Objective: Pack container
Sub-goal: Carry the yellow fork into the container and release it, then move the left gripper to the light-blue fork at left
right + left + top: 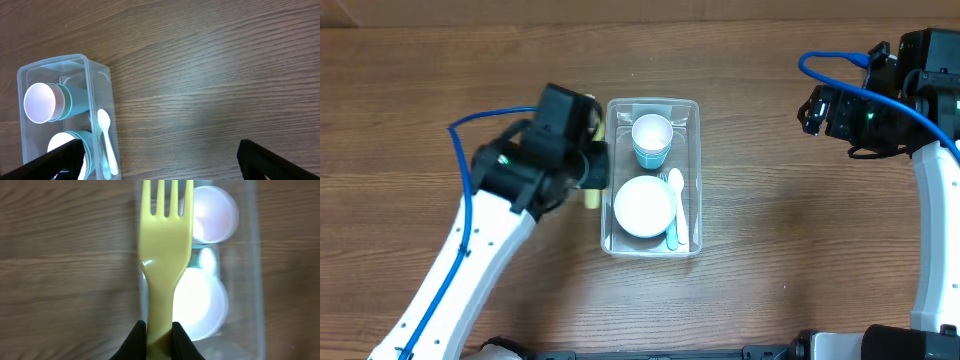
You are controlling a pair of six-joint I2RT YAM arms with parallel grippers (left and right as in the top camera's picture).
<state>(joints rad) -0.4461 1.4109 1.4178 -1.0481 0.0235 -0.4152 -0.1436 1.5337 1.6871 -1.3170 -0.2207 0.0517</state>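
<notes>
The clear container (pixel 652 101) lies at the table's middle. Inside it are a teal cup (pixel 652 138), a white-lined bowl (pixel 643 206) and a spoon and a fork (pixel 677 208). My left gripper (pixel 590 165) hovers just left of the container's left wall, shut on a yellow fork (pixel 165 255). The fork's tines point ahead over that wall, with the bowl (pixel 202 305) and cup (pixel 214 215) to its right. My right gripper (pixel 815 108) is far off at the upper right, open with nothing between its fingers (pixel 270 160); in its view the container (pixel 55 61) is at the lower left.
Bare wooden tabletop surrounds the container on all sides. A blue cable (pixel 840 80) loops by the right arm. The white spoon (pixel 105 135) lies along the container's right wall.
</notes>
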